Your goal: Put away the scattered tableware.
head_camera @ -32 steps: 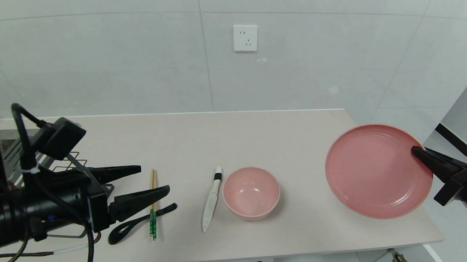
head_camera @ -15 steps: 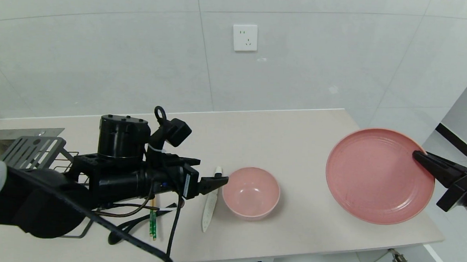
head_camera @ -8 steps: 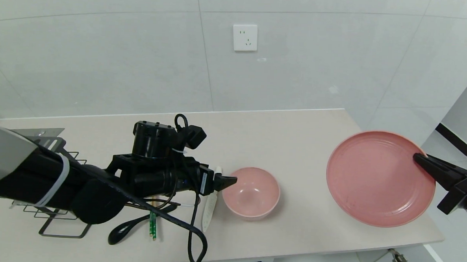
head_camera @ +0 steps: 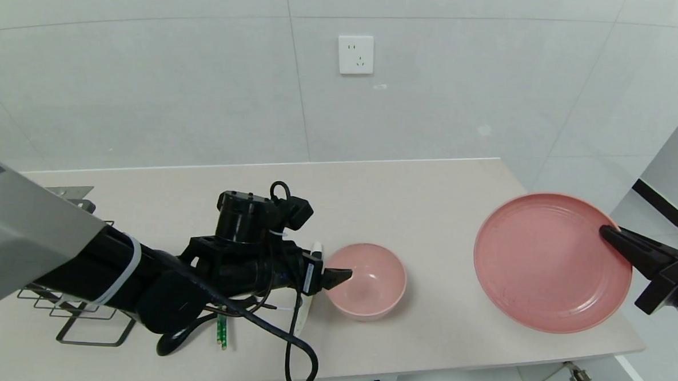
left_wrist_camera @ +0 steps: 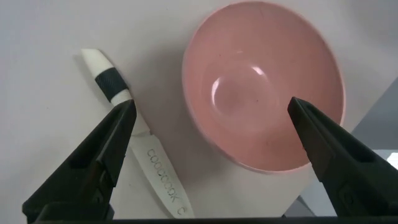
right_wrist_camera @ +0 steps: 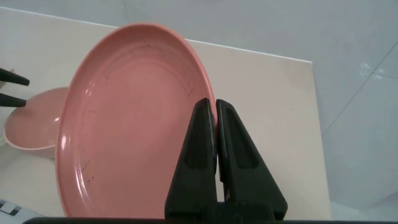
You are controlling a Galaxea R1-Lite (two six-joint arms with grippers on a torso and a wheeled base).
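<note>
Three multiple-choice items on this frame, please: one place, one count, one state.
1. Where does the knife lie? A on the table beside the pink bowl; B in the bowl; C on the pink plate.
2. How many pink dishes are there? A one; B two; C three.
3. The right gripper is: A open; B shut on the bowl; C shut on the plate.
Key: 1 A, it lies by the bowl; 2 B, bowl and plate; 3 C, its fingers pinch the plate's rim.
</note>
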